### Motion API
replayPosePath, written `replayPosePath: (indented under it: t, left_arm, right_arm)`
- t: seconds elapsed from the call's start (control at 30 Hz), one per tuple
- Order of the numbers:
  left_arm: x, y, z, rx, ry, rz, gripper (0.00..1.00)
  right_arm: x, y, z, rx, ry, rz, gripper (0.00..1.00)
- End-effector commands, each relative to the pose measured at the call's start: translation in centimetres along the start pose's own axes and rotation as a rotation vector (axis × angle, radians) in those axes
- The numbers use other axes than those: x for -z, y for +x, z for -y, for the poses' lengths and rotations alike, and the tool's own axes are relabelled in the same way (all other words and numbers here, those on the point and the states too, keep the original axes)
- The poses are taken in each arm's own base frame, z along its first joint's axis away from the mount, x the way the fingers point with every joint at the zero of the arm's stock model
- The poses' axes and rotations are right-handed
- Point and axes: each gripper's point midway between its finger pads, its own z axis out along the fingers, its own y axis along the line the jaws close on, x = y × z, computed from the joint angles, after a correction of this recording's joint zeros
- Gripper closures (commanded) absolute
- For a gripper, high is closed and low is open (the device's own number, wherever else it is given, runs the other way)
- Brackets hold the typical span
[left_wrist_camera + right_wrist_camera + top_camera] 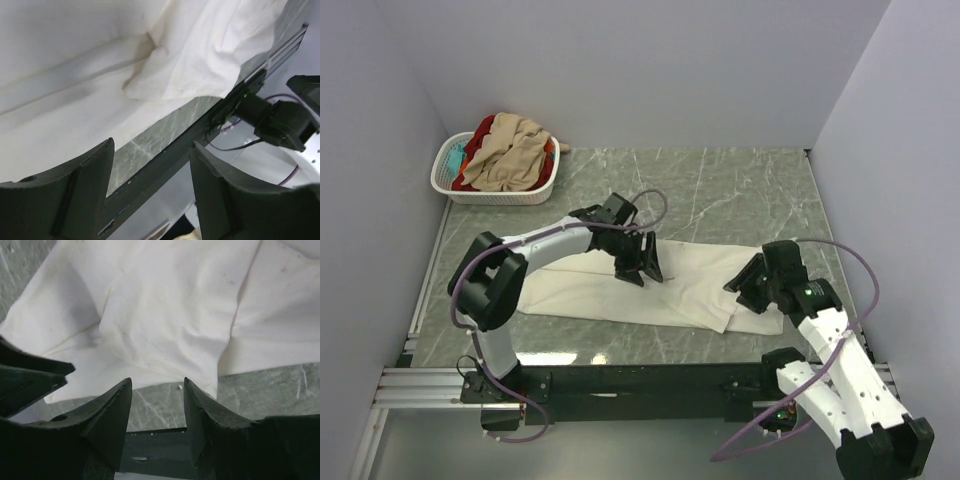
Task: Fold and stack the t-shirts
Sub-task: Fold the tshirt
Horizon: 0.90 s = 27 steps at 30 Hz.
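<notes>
Left tool (645, 273): open, jaws well apart, nothing between them; it hangs over the middle of the cream shirt (705, 280).
Right tool (157, 386): open too, and empty; it sits at the right end of the cream shirt, with the near hem just past my fingertips (122, 390).
Cream shirt: flat on the desk (720, 190), folded into a long narrow band.
Long axis: side to side, parallel to the desk's near edge.
Which arm is nearer: my right arm for the shirt's right end. The shirt's left end lies well left of my left tool, by that arm's elbow.
Coming move, as I judge it: fold the band end over end, so each tool needs to take a corner at one short end.
Other shirts: tan (510, 155), red (480, 133) and teal (453, 156), heaped in the basket (500, 197), far behind the cream shirt's left end.
Surface: smooth grey-green marbled top, bare around the cream shirt.
Room: plain pale walls (650, 70) on three sides of the shirt.
</notes>
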Motion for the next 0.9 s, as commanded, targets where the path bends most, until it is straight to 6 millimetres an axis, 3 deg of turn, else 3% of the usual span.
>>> replayPosePath:
  t: [0.0,0.23,0.5,0.67,0.87]
  left_arm:
    - [3.3,-3.6,0.6,-0.025,0.004,0.147,0.33]
    - [3.5,-7.3,-4.2,-0.006,-0.118,0.225,0.32]
    - [4.3,-11.3,-7.0,0.015,-0.174,0.315,0.32]
    - [5.3,-13.1,-9.7,0.051,-0.23,0.362,0.31]
    - [5.6,-13.8,-11.8,0.094,-0.234,0.357,0.31]
  right_arm:
    - [-0.3,-2.5,-0.8,0.027,0.028,0.067,0.47]
    - [-3.0,-6.7,-0.3,-0.011,0.085,0.12,0.48]
    - [-4.4,-12.8,1.3,-0.068,0.188,0.248,0.48]
    - [-5.8,-16.2,2.6,-0.075,0.281,0.291,0.49]
    - [-7.8,-18.6,3.1,-0.073,0.318,0.286,0.51]
